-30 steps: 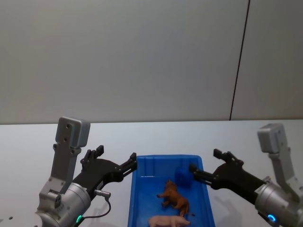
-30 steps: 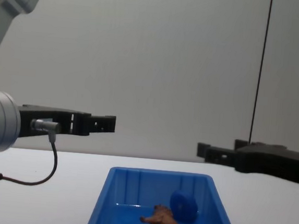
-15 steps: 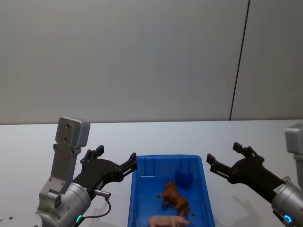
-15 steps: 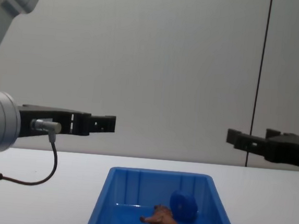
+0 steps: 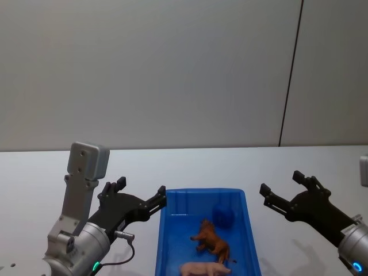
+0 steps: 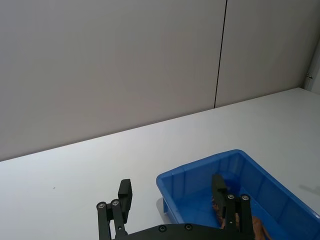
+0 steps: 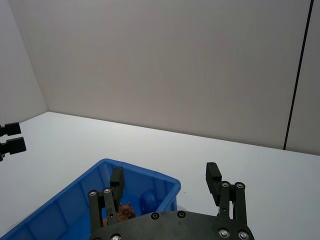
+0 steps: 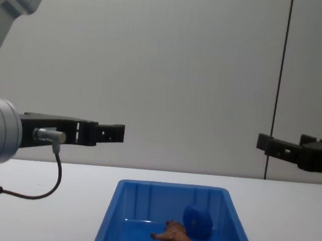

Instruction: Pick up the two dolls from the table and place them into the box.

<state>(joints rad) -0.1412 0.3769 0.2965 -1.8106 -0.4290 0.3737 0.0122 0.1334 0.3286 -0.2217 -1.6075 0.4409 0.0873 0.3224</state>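
Between my two end effectors sits the bright blue rectangular plastic box [image 5: 207, 230] on the white table [image 5: 52, 172], holding both dolls: the shaggy reddish-brown four-legged figurine [image 5: 211, 240] and the smooth pale pink pig [image 5: 204, 269]. My left end effector [image 5: 140, 198] hovers open and empty just beside the box; my right end effector [image 5: 284, 188] likewise open, farther off. I judge placing done.

White table [image 5: 190, 164], blue box [image 5: 250, 241] on it (near edge, centre).

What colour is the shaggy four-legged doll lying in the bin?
Reddish-brown shaggy doll, clearest in the head view.
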